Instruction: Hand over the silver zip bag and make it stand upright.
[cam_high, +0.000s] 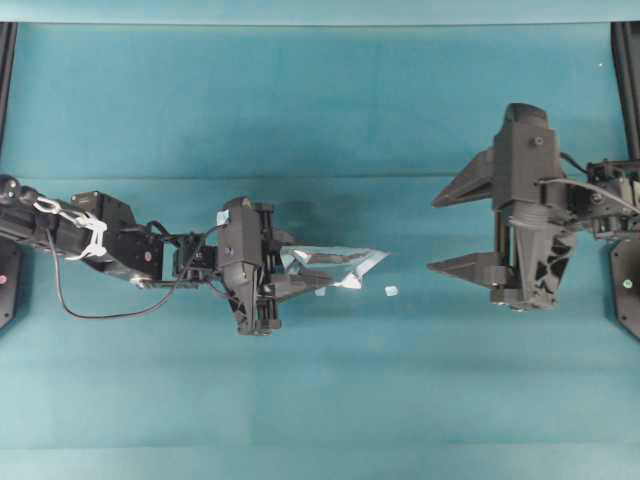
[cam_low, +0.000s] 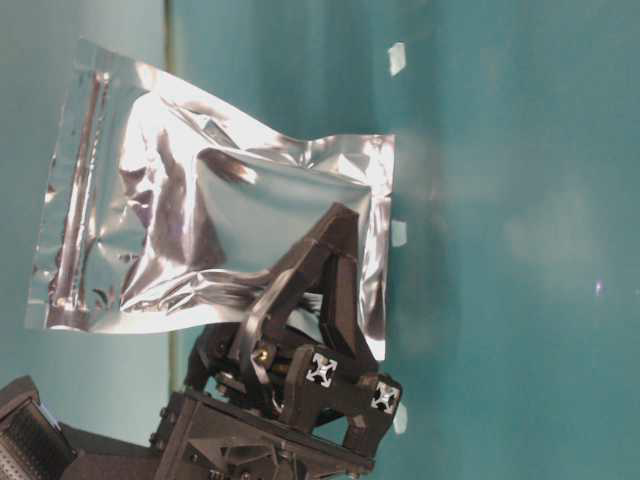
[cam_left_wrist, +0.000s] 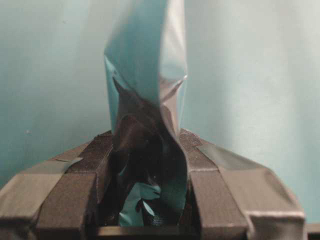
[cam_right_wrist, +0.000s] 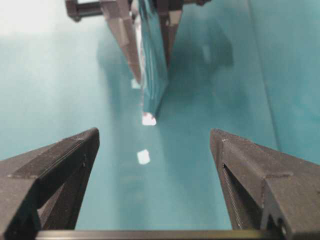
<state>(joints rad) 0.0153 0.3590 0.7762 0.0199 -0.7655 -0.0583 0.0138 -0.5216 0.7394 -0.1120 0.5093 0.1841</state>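
Silver foil is what catches the eye: the bag is held upright on the teal table by the left gripper, whose fingers are clamped on one end of it. Seen from the left wrist, the foil is pinched between the two pads and rises edge-on beyond them, so the free end points toward the right. That pose looks chosen for standing the bag up.

Over on the right, the right gripper is seen with its fingers spread wide and nothing between them. It is well apart from the bag, yet lined up with it; in the right wrist view the bag's edge sits between the two open fingers, farther off. A small white scrap lies on the table between bag and right gripper. The handover is judged already made, and the bag is standing upright in the left gripper.
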